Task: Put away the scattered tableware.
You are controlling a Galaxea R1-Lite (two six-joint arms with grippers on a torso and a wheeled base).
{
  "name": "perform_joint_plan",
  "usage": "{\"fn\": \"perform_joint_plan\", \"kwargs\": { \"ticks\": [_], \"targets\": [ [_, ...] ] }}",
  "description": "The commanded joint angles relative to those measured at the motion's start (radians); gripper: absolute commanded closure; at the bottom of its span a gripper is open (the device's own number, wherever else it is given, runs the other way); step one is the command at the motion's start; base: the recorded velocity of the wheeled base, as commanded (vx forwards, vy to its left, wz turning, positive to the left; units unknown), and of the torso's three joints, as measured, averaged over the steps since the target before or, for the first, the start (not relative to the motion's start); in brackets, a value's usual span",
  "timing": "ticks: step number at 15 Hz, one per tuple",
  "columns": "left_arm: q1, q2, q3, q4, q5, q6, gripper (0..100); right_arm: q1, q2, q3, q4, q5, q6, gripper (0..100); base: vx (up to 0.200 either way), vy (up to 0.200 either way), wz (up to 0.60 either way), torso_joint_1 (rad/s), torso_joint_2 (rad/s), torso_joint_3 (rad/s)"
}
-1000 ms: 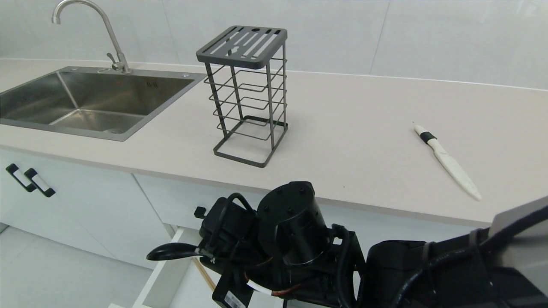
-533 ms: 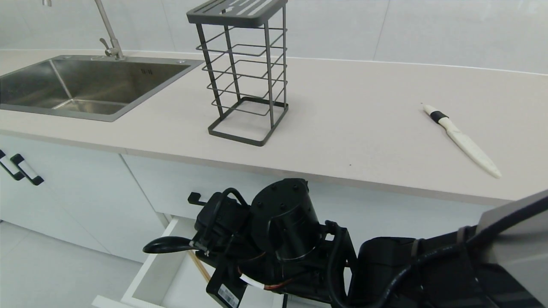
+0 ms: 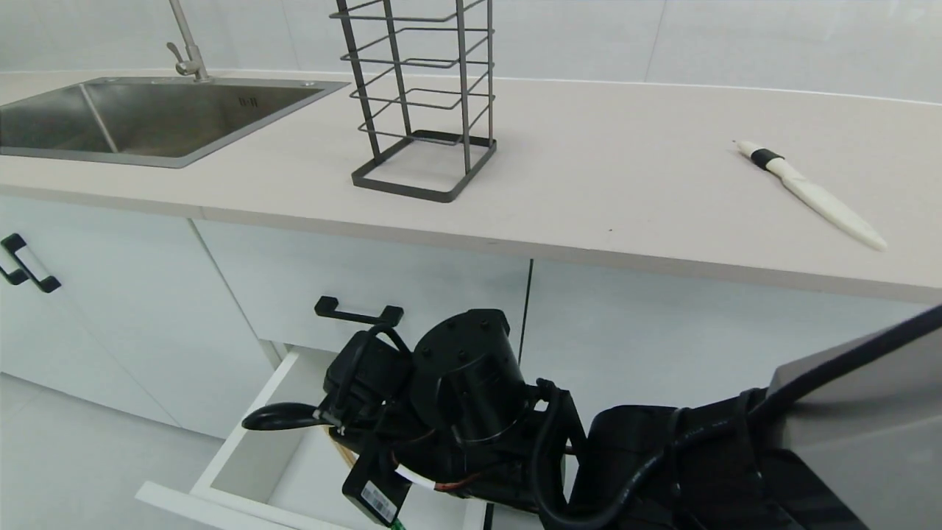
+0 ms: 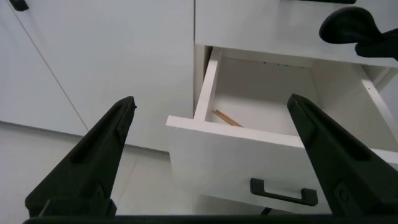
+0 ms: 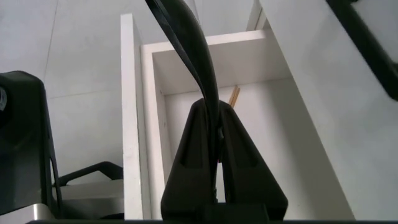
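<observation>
A black spoon [image 3: 283, 417] is held level above the open white drawer [image 3: 221, 464] under the counter, with my right gripper [image 3: 340, 425] shut on its handle. In the right wrist view the fingers [image 5: 217, 155] pinch the black handle [image 5: 193, 50] over the drawer's inside, where a wooden chopstick [image 5: 234, 95] lies. My left gripper [image 4: 208, 168] hangs open in front of the drawer [image 4: 230, 155], facing the chopsticks [image 4: 227, 118] and the spoon's bowl [image 4: 348, 26]. A white knife with a black band [image 3: 809, 195] lies on the counter at the right.
A dark wire rack [image 3: 423, 96] stands on the counter [image 3: 589, 184], and a steel sink [image 3: 147, 110] is at the far left. A black drawer handle [image 3: 358, 313] juts out just above the open drawer. Cabinet handles [image 3: 26, 265] are at the left.
The head camera has moved downward, so the counter, rack and knife sit higher in the picture and more of the drawer shows. The spoon stays in my right gripper over the drawer.
</observation>
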Motion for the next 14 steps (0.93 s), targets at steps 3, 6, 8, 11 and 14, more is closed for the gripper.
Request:
{"fn": "perform_joint_plan", "kwargs": {
  "ticks": [3, 6, 8, 11, 14],
  "targets": [
    [0.0, 0.002, 0.0, 0.001, 0.0, 0.0, 0, -0.008, 0.005, -0.016, 0.002, 0.014, -0.001, 100, 0.0, 0.0, 0.0, -0.043, 0.25, 0.069],
    [0.0, 0.002, 0.0, 0.001, 0.0, 0.0, 0, -0.008, 0.019, -0.033, 0.008, -0.001, 0.004, 100, 0.0, 0.0, 0.0, -0.003, 0.06, 0.026],
    [0.0, 0.002, 0.0, 0.001, 0.0, 0.0, 0, -0.019, 0.033, -0.035, 0.016, -0.021, 0.008, 100, 0.0, 0.0, 0.0, -0.001, 0.0, 0.025],
    [0.0, 0.002, 0.0, 0.001, 0.0, 0.0, 0, -0.024, 0.048, -0.059, 0.063, -0.083, 0.021, 100, 0.0, 0.0, 0.0, 0.0, 0.0, 0.0],
    [0.0, 0.002, 0.0, 0.001, 0.0, 0.0, 0, -0.001, 0.173, -0.205, 0.126, -0.141, 0.036, 100, 0.0, 0.0, 0.0, 0.0, 0.0, 0.0]
  ]
}}
